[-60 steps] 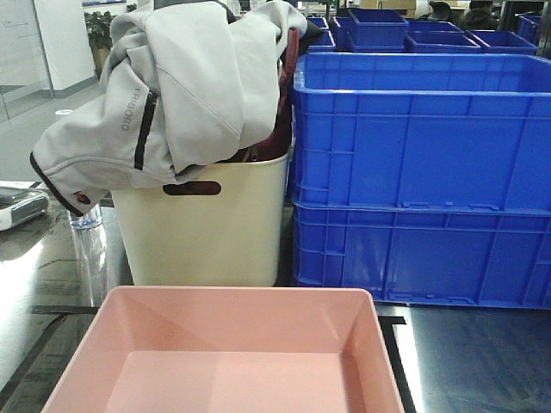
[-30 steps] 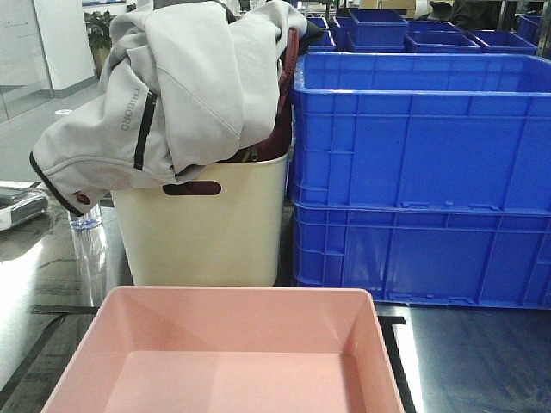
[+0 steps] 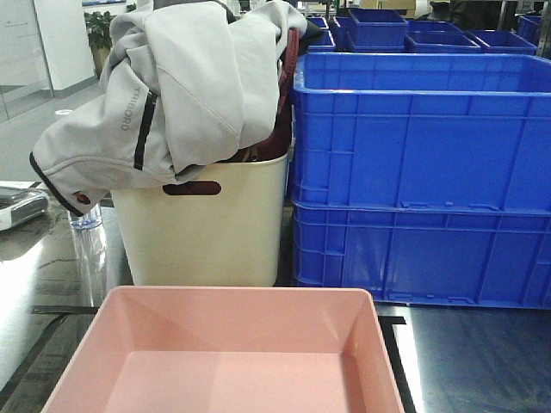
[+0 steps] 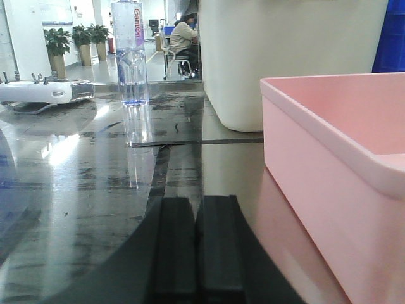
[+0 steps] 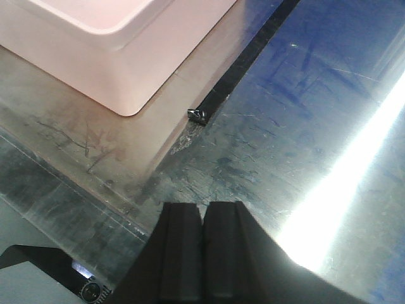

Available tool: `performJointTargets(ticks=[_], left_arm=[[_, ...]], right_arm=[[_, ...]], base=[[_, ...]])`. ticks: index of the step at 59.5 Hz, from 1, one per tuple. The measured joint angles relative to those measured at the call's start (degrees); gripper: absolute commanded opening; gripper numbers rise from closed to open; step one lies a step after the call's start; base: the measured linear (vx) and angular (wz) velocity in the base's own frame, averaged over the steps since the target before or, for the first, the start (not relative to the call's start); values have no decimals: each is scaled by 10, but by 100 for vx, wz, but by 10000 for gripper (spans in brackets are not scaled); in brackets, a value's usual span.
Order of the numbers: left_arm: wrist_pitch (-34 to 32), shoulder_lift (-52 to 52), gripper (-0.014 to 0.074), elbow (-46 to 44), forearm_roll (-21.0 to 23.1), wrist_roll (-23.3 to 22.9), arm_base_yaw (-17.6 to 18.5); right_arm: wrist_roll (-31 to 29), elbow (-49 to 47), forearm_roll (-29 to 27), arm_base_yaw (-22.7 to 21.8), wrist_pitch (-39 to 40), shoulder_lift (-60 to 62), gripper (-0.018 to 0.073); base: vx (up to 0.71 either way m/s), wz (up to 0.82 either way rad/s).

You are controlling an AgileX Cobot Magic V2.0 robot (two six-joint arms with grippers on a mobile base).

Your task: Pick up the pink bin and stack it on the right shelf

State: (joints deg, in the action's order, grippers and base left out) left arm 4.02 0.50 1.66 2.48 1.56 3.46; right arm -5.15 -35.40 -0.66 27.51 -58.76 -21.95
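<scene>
Currently the pink bin (image 3: 228, 353) is seen lower centre of the front view, resting on the glossy grey shelf (image 5: 297, 126). Left gripper (image 4: 196, 244) and right gripper (image 5: 201, 250) are both seen closed, fingers pressed together, nothing held.

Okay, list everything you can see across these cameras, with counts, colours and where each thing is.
pink bin: one, pale pink, empty, nearest the front camera on the glossy surface
cream bin: one, behind the pink bin
grey jacket: one, heaped over the cream bin
blue crates: two large, stacked, right of the cream bin; smaller ones far behind
water bottle: one, clear, left of the cream bin
white device: one, far left
black tape strips: on the dark grey surface
left gripper: black, shut, beside the pink bin
right gripper: black, shut, above the surface
</scene>
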Motion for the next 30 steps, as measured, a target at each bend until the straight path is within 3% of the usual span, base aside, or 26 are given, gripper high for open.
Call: performJointTargets(ticks=[30], left_arm=[[0, 0, -6, 0, 0, 0, 0]], right_arm=[[0, 0, 0, 0, 0, 0, -8]], base=[[0, 0]])
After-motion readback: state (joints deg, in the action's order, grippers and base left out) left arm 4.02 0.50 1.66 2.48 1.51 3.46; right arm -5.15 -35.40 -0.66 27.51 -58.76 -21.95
